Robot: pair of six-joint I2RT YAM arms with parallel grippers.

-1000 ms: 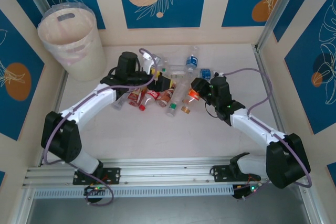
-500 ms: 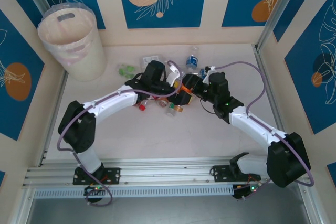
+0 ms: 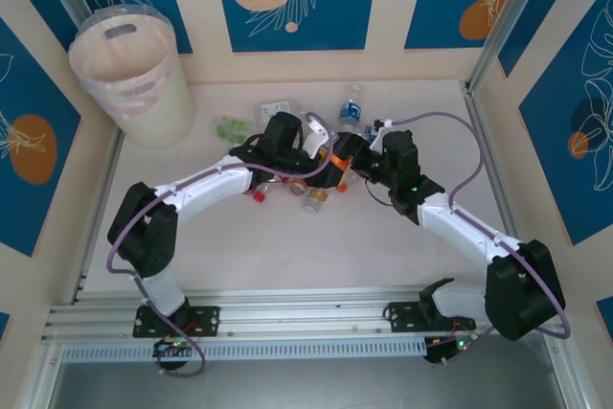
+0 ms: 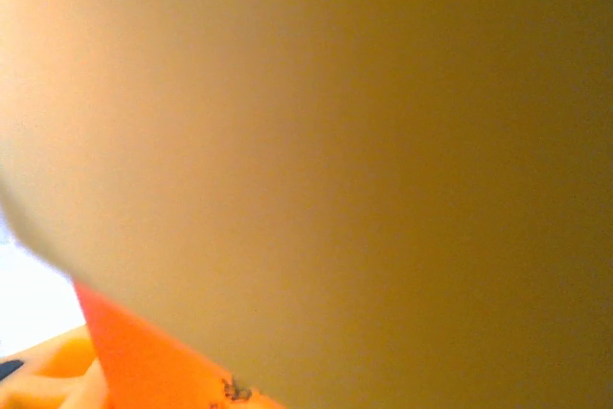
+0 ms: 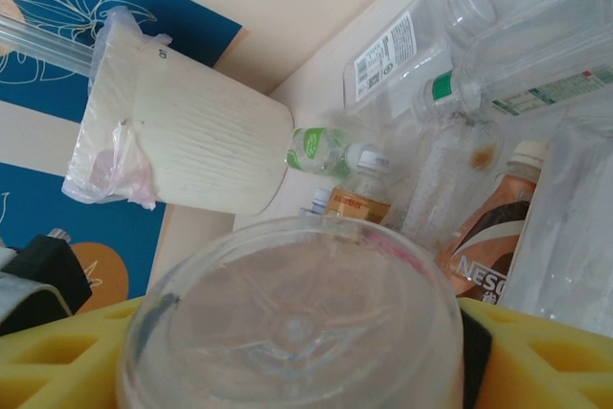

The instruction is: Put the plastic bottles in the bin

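Observation:
Several plastic bottles (image 3: 311,200) lie heaped mid-table, with a blue-labelled one (image 3: 351,110) behind and a green crumpled one (image 3: 230,127) apart to the left. The cream bin (image 3: 153,112) stands at the far left corner. My right gripper (image 3: 345,162) is well above the heap. In the right wrist view its yellow pads (image 5: 546,361) are shut on a clear bottle (image 5: 297,323), base toward the camera. My left gripper (image 3: 321,152) is above the heap right beside it. The left wrist view is a tan blur (image 4: 364,160) with an orange edge (image 4: 134,361), so its jaws cannot be read.
Past the held bottle lie a brown Nescafe bottle (image 5: 493,237), an orange-labelled one (image 5: 356,200), the green crumpled one (image 5: 321,148) and two white-labelled ones (image 5: 412,45), with the bin (image 5: 192,141) beyond. Walls enclose the table on three sides. The two arms nearly touch.
My left arm swung right from the left side of the heap to above its middle, uncovering the green bottle. The right gripper shifted slightly left and back. Little changed in the last half second.

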